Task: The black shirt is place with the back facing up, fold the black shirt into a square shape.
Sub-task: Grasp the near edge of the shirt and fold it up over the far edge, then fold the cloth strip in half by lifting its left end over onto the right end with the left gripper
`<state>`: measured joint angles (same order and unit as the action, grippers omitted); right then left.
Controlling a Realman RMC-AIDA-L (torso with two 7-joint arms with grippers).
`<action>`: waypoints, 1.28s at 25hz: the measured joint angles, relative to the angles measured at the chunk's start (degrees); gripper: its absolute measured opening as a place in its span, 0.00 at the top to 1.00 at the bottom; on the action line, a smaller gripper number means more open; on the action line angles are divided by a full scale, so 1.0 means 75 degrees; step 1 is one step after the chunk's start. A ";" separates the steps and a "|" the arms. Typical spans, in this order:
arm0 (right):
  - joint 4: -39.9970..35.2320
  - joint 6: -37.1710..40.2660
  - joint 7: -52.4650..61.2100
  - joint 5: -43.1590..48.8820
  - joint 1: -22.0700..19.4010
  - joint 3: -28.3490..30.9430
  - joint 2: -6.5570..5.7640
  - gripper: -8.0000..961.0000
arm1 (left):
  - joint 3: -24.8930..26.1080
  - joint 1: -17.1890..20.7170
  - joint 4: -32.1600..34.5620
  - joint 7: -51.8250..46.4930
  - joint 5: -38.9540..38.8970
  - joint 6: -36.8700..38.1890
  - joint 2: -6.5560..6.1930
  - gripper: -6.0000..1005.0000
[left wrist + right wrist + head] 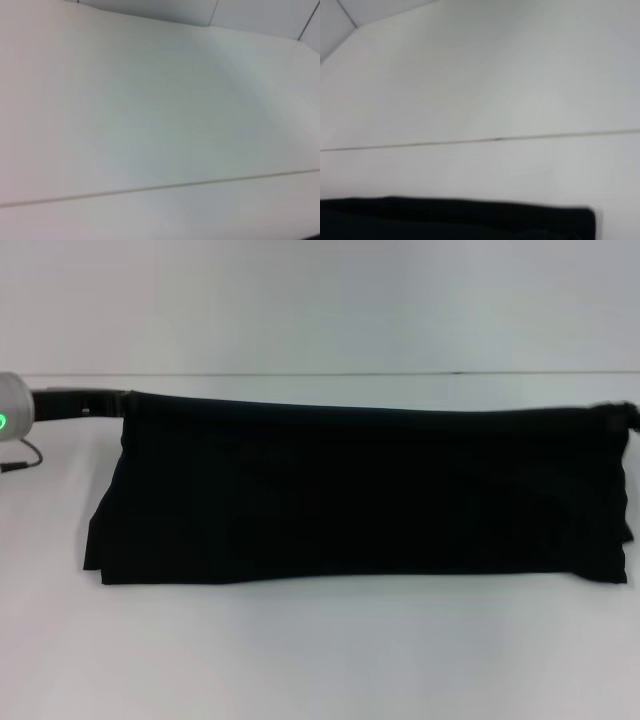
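Observation:
The black shirt (360, 495) spreads wide across the head view, plain side showing, no lettering visible. Its top edge runs taut and raised between my two grippers, and its lower edge rests on the white table (320, 650). My left gripper (118, 402) is shut on the shirt's upper left corner. My right gripper (618, 412) is shut on the upper right corner and is mostly out of the head view at the right edge. A strip of the shirt (455, 220) also shows in the right wrist view. The left wrist view shows only bare table.
My left arm's grey wrist with a green light (12, 412) and a thin cable (20, 462) sit at the far left. The table's far edge meets a pale wall (320, 300) behind the shirt.

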<state>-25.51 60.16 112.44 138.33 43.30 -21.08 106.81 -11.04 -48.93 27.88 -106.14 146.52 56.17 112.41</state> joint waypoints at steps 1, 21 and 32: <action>0.0123 -0.0334 0.0023 0.0000 0.0155 -0.0114 0.0009 0.91 | -0.0067 -0.0049 -0.0042 0.0005 -0.0001 -0.0192 0.0013 0.99; 0.0692 -0.2462 -0.0160 -0.0081 0.0792 -0.0633 0.0583 0.91 | -0.0802 -0.0266 -0.0044 0.0051 -0.0015 -0.1370 0.0310 0.91; 0.0372 -0.3343 -0.0179 -0.0094 0.0864 -0.0756 0.0870 0.66 | -0.0941 -0.0234 0.0057 -0.0019 -0.0332 -0.2946 0.0757 0.72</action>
<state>-22.72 35.09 111.10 137.63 49.77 -26.75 113.33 -18.10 -50.69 28.32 -106.29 144.03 34.07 118.08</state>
